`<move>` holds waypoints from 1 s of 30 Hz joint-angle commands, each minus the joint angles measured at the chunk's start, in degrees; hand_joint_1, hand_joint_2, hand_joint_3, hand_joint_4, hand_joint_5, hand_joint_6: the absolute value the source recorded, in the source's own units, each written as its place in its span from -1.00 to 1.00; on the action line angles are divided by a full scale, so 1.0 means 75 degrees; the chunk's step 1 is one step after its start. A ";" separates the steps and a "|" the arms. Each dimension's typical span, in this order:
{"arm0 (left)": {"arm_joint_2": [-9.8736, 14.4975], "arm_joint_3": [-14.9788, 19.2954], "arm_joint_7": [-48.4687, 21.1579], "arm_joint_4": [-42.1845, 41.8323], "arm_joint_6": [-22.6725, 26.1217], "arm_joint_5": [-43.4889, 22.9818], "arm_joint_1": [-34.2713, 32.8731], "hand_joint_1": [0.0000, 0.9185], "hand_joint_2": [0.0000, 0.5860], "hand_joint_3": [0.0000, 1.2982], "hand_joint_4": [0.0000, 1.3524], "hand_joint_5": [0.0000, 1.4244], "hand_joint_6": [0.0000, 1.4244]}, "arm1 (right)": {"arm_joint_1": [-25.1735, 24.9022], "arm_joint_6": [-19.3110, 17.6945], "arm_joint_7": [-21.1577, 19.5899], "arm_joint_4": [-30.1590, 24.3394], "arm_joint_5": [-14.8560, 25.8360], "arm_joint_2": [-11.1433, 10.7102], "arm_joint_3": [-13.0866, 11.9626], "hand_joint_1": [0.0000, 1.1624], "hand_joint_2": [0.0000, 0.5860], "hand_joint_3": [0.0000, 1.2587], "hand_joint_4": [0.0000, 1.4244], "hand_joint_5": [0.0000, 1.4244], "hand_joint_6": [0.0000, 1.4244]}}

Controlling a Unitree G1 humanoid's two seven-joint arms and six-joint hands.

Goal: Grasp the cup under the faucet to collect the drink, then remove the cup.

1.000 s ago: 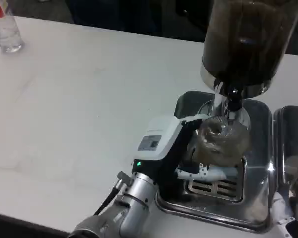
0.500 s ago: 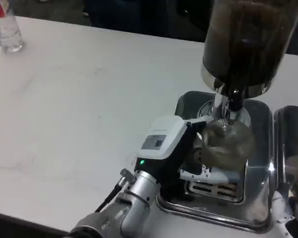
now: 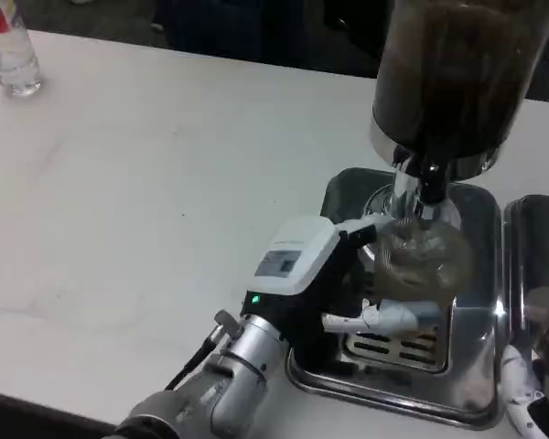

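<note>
Where the tabletop's near edge runs under the camera, I see my left forearm (image 3: 224,389) rising from the bottom of the head view toward the steel drip tray (image 3: 476,407), which sits at the near right part of the white table (image 3: 146,183). My left hand (image 3: 325,279) reaches over the tray's left rim, white back up, its fingers (image 3: 384,317) wrapped around the clear plastic cup (image 3: 419,259) from the left and near sides, now opening to let go of it. One white finger lies along the cup's near side, just above the slotted grate (image 3: 393,347) in the tray. The cup is blurred, standing upright on the tray and directly beneath the metal faucet (image 3: 423,194); its walls show a brownish tint, though I cannot tell how full it is. At the near right corner a white fingertip of my right hand (image 3: 517,398) pokes in beside the tray; I cannot tell how that hand's fingers lie. Farther back, above the faucet, stands the dispenser tank (image 3: 453,73) of dark drink. A second steel tray (image 3: 535,265) adjoins on the right edge. At the far left corner of the tabletop stands a clear water bottle (image 3: 9,55)
</note>
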 commanded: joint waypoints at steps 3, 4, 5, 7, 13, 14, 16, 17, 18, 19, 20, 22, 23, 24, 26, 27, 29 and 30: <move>0.0185 0.0059 0.0044 -0.0075 -0.0168 -0.0085 0.0131 -0.67 -0.96 -0.52 -0.43 -0.09 -0.22 | -0.0125 -0.0098 0.0081 0.0136 0.0059 -0.0072 0.0006 -0.82 0.65 -0.90 -1.00 -1.00 -0.82; 0.0210 0.0071 0.0038 -0.0085 -0.0200 -0.0095 0.0153 -0.67 -0.96 -0.52 -0.43 -0.09 -0.22 | -0.0144 -0.0100 0.0084 0.0147 0.0059 -0.0074 0.0008 -0.82 0.65 -0.90 -1.00 -1.00 -0.82; 0.0226 0.0079 0.0038 -0.0093 -0.0220 -0.0099 0.0167 -0.70 -0.96 -0.52 -0.43 -0.09 -0.23 | -0.0160 -0.0104 0.0083 0.0156 0.0060 -0.0074 0.0011 -0.82 0.65 -0.90 -1.00 -1.00 -0.82; 0.0332 0.0147 0.0005 -0.0171 -0.0373 -0.0176 0.0282 -0.74 -1.00 -0.60 -0.48 -0.10 -0.24 | -0.0175 -0.0106 0.0083 0.0163 0.0056 -0.0072 0.0016 -0.83 0.65 -0.90 -1.00 -1.00 -0.82; 0.0610 0.0378 0.0055 -0.0518 -0.0728 -0.0417 0.0551 -0.85 -1.00 -0.69 -0.53 -0.16 -0.31 | -0.0388 -0.0208 0.0241 0.0336 0.0209 -0.0217 -0.0084 -0.83 0.65 -0.90 -1.00 -1.00 -0.82; 0.0647 0.0472 -0.0027 -0.0543 -0.0782 -0.0525 0.0587 -0.86 -1.00 -0.69 -0.53 -0.16 -0.31 | -0.0441 -0.0231 0.0268 0.0374 0.0239 -0.0248 -0.0104 -0.83 0.65 -0.90 -1.00 -1.00 -0.82; 0.0751 0.0617 -0.0130 -0.0616 -0.0874 -0.0669 0.0650 -0.88 -1.00 -0.69 -0.53 -0.14 -0.25 | -0.0578 -0.0243 0.0345 0.0433 0.0223 -0.0302 -0.0090 -0.84 0.65 -0.90 -1.00 -1.00 -0.82; 0.0836 0.0690 -0.0157 -0.0674 -0.0916 -0.0742 0.0692 -0.89 -1.00 -0.69 -0.53 -0.13 -0.22 | -0.0648 -0.0234 0.0395 0.0457 0.0215 -0.0334 -0.0082 -0.84 0.65 -0.90 -1.00 -1.00 -0.82; 0.0887 0.0740 -0.0179 -0.0713 -0.0935 -0.0786 0.0716 -0.89 -1.00 -0.69 -0.53 -0.13 -0.22 | -0.0712 -0.0238 0.0438 0.0479 0.0232 -0.0355 -0.0075 -0.83 0.65 -0.91 -1.00 -1.00 -0.82; 0.0955 0.0818 -0.0211 -0.0767 -0.0969 -0.0860 0.0768 -0.89 -1.00 -0.70 -0.54 -0.14 -0.22 | -0.0755 -0.0249 0.0468 0.0494 0.0260 -0.0366 -0.0065 -0.83 0.65 -0.91 -1.00 -1.00 -0.82; 0.1058 0.0948 -0.0230 -0.0858 -0.1015 -0.0987 0.0869 -0.90 -1.00 -0.70 -0.58 -0.18 -0.23 | -0.0788 -0.0276 0.0489 0.0507 0.0304 -0.0369 -0.0059 -0.83 0.61 -0.92 -1.00 -1.00 -0.82; 0.1216 0.1185 -0.0309 -0.1009 -0.1110 -0.1236 0.1040 -0.92 -1.00 -0.71 -0.61 -0.21 -0.24 | -0.0840 -0.0329 0.0518 0.0545 0.0374 -0.0373 -0.0056 -0.83 0.60 -0.93 -1.00 -1.00 -0.82; 0.1280 0.1273 -0.0354 -0.1094 -0.1143 -0.1314 0.1110 -0.92 -1.00 -0.71 -0.63 -0.23 -0.27 | -0.0856 -0.0378 0.0530 0.0569 0.0413 -0.0381 -0.0056 -0.82 0.60 -0.93 -1.00 -1.00 -0.82; 0.1337 0.1343 -0.0420 -0.1176 -0.1177 -0.1386 0.1168 -0.94 -1.00 -0.73 -0.65 -0.29 -0.34 | -0.0873 -0.0444 0.0540 0.0600 0.0467 -0.0392 -0.0061 -0.82 0.60 -0.93 -1.00 -1.00 -0.82; 0.1485 0.1555 -0.0688 -0.1395 -0.1338 -0.1636 0.1338 -0.95 -1.00 -0.74 -0.66 -0.31 -0.37 | -0.0910 -0.0593 0.0605 0.0660 0.0659 -0.0396 -0.0093 -0.82 0.60 -0.93 -1.00 -1.00 -0.82; 0.1547 0.1661 -0.0856 -0.1510 -0.1411 -0.1760 0.1423 -0.95 -1.00 -0.75 -0.67 -0.31 -0.40 | -0.0927 -0.0723 0.0699 0.0694 0.0890 -0.0391 -0.0138 -0.82 0.59 -0.94 -1.00 -1.00 -0.82; 0.1626 0.1863 -0.1226 -0.1678 -0.1573 -0.2057 0.1578 -1.00 -1.00 -0.87 -0.83 -0.50 -0.59 | -0.0948 -0.0944 0.0816 0.0757 0.1246 -0.0380 -0.0207 -0.81 0.49 -1.00 -1.00 -1.00 -0.85; 0.1656 0.1966 -0.1459 -0.1755 -0.1668 -0.2246 0.1653 -1.00 -1.00 -0.92 -0.89 -0.59 -0.69 | -0.0946 -0.1080 0.0832 0.0791 0.1402 -0.0381 -0.0243 -0.80 0.47 -1.00 -1.00 -1.00 -0.85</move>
